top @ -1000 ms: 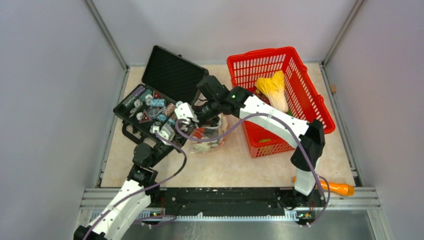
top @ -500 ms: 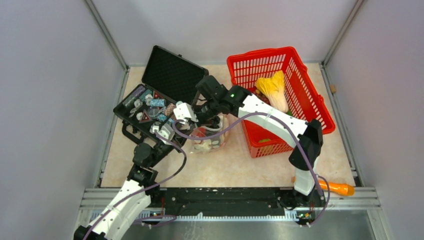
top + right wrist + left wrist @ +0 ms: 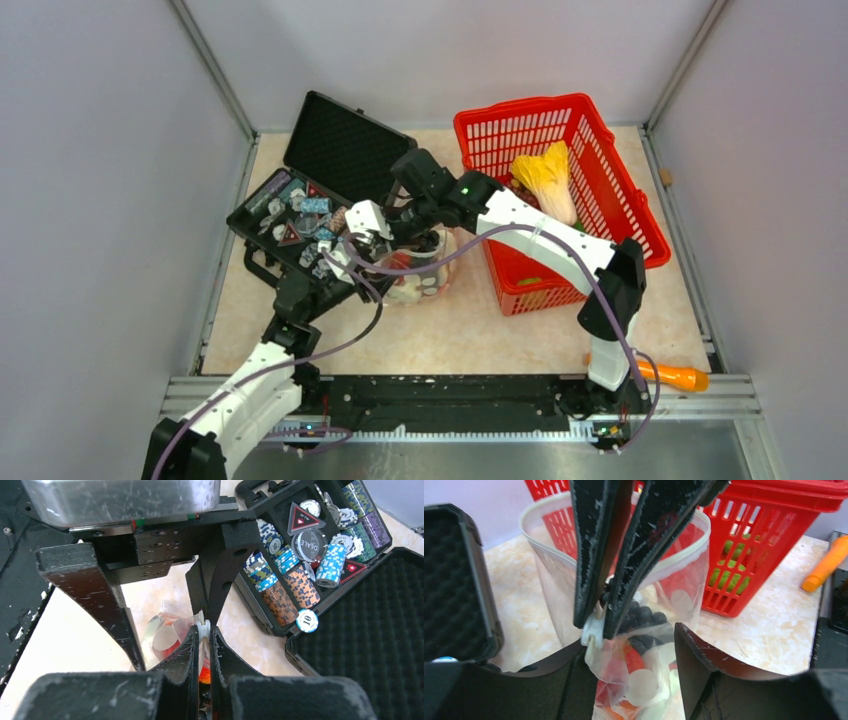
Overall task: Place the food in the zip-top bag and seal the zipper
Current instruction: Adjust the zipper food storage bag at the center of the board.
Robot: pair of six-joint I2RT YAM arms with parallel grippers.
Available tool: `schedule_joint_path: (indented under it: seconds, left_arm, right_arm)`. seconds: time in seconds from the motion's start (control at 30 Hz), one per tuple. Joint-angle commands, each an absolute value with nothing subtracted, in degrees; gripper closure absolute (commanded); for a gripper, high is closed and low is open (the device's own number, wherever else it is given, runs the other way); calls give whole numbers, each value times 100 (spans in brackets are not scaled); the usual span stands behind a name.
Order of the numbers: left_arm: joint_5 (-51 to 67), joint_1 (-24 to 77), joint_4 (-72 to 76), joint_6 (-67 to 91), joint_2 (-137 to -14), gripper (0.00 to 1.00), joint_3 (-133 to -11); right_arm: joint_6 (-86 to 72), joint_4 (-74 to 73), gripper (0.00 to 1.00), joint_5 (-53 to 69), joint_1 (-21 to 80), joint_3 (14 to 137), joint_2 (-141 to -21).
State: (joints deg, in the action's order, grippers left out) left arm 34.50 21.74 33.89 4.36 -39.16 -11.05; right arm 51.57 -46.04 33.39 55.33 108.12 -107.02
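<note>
The zip-top bag point(image 3: 551, 575) holds dark grapes point(image 3: 644, 616).

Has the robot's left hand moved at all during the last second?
Yes. The left hand has turned slightly in the overhead view, close to the near edge of the open poker chip case.

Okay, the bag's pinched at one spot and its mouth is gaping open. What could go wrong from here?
1. The right gripper pinches the zipper at one spot only. The rest of the zip-top bag mouth gapes, so a tilt could spill the food.
2. The left gripper stands open astride the bag beside that pinch. If it closes off the strip, it might catch film or food instead.
</note>
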Motion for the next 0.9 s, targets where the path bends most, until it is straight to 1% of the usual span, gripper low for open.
schedule_joint_path:
  seconds: [0.0,0.1,0.2,0.23,0.33,0.37,0.43,0.47,0.6,0.7,0.87]
  left_arm:
    - [3011,2153,4457,505,-4011,47,-972]
    - [2734,2149,5074,596,-4193,54,-840]
    - [2859,2150,5289,622,-4466,63,-902]
    - [3004,2151,5285,580,-4552,67,-950]
    - [3212,2151,5244,511,-4667,85,-975]
    - [3210,2150,5265,522,-4668,90,-941]
    - [3200,2151,5227,499,-4626,95,-897]
    - [3181,2149,5161,483,-4593,100,-890]
    - [2987,2153,5076,448,-4437,100,-819]
    - [2600,2152,4962,456,-4296,100,-803]
    - [2316,2148,4706,486,-3915,100,-843]
  right_arm:
    - [4988,-4266,100,3590,5502,10854,-10365]
    - [4948,-4269,100,3713,5503,10830,-10287]
    - [4921,-4259,100,3711,5502,10809,-10243]
    - [4892,-4235,100,3679,5502,10809,-10235]
    - [4871,-4218,100,3626,5503,10838,-10230]
    - [4862,-4214,100,3615,5506,10845,-10230]
    - [4853,-4213,100,3604,5502,10854,-10231]
    - [4847,-4207,100,3589,5502,10854,-10231]
    - [4817,-4211,100,3507,5509,10863,-10240]
    - [4832,-4245,100,3427,5509,10840,-10239]
    - [4866,-4345,100,3027,5509,10733,-10275]
